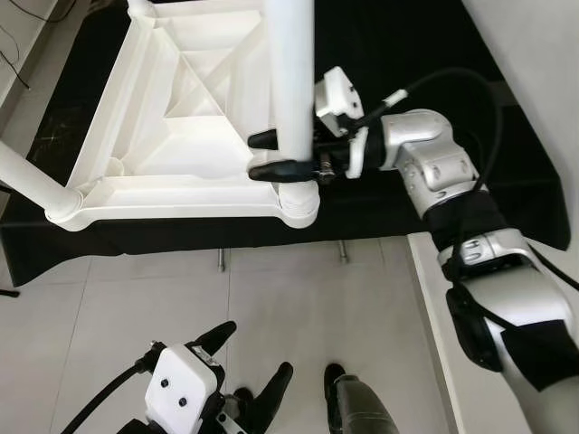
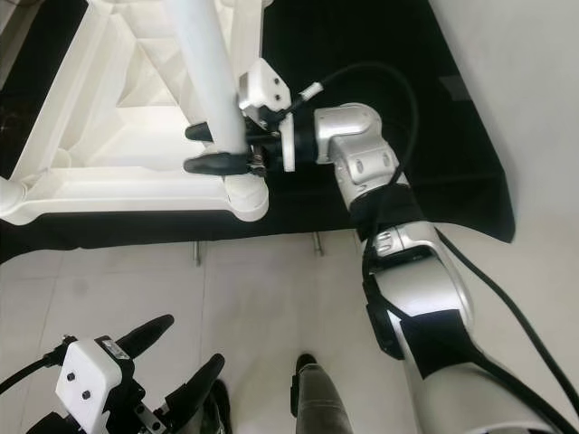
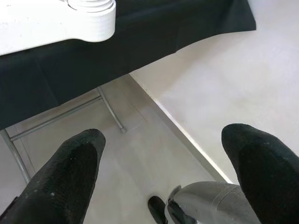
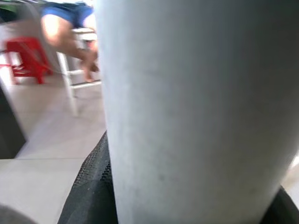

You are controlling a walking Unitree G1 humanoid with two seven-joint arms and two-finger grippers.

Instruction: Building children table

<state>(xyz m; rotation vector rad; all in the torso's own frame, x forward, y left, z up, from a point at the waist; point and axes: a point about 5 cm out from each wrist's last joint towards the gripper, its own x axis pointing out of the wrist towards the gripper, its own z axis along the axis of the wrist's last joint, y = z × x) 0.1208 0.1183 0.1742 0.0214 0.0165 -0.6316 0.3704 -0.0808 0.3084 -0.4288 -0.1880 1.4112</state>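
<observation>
A white plastic tabletop (image 1: pixel 181 117) lies upside down on a black-covered table (image 1: pixel 407 36). A white table leg (image 1: pixel 291 72) stands upright in the near right corner socket (image 1: pixel 298 199). My right gripper (image 1: pixel 271 155) is shut on this leg just above the socket, one black finger on each side; in the right wrist view the leg (image 4: pixel 196 107) sits close between the fingers. A second leg (image 1: pixel 27 176) sticks out from the near left corner. My left gripper (image 1: pixel 249 362) is held up in front of the table, higher than its top, open and holding nothing, its fingertips (image 3: pixel 70 172) wide apart.
Thin metal table legs (image 1: pixel 221 259) stand on the tiled floor under the black cloth. A white ledge (image 1: pixel 434 298) runs along the right. My foot (image 1: pixel 362 407) is at the bottom. A seated person's legs (image 4: pixel 70 32) and a red stool (image 4: pixel 23 58) lie beyond.
</observation>
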